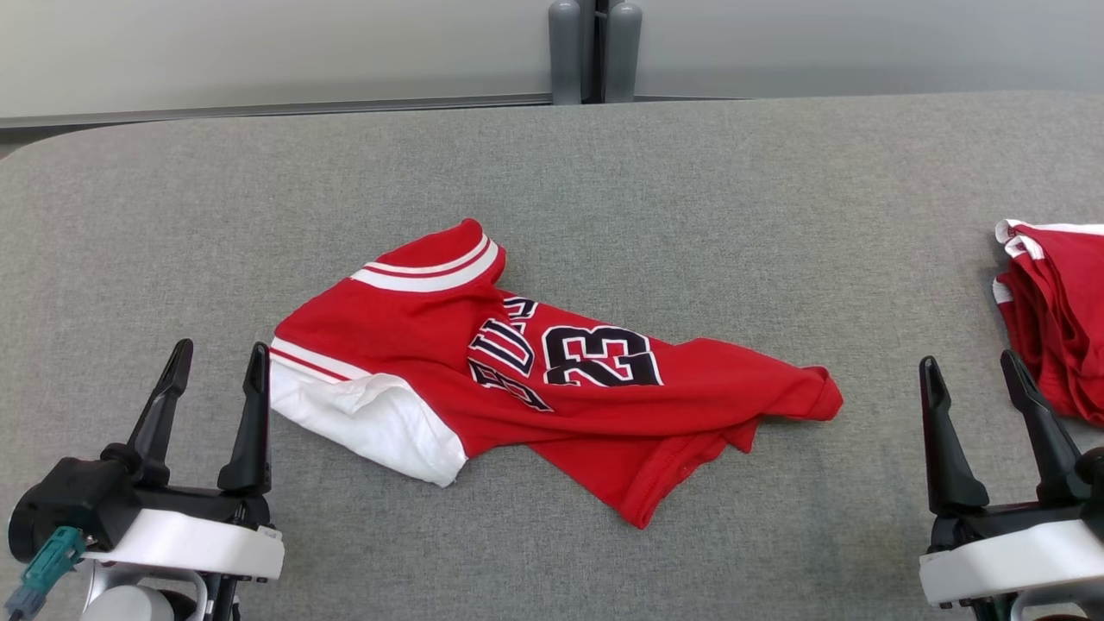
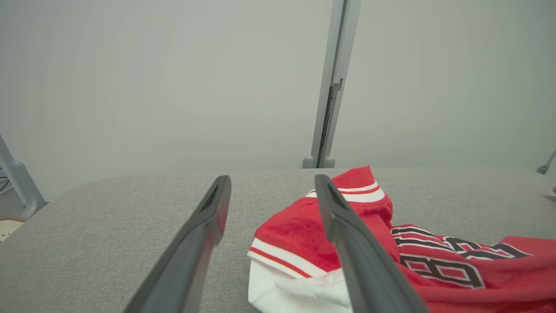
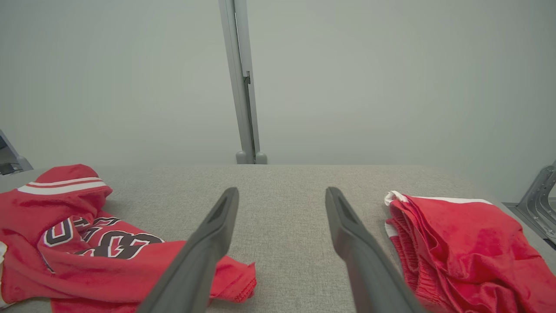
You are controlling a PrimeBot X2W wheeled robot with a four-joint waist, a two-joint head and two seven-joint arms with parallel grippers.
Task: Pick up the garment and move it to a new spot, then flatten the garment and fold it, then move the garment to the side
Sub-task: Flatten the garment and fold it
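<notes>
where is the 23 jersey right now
In the head view the jersey lies crumpled in the middle of the table, its white end beside the left gripper, its red tail reaching toward the right gripper.

The basketball jersey [image 1: 405, 345] is showing red, with white striped trim, dark white-outlined numerals and a white inside. The table cover [image 1: 690, 190] is looking flecked grey. At three o'clock, stacked garments [image 1: 1059, 302] are showing red.
</notes>
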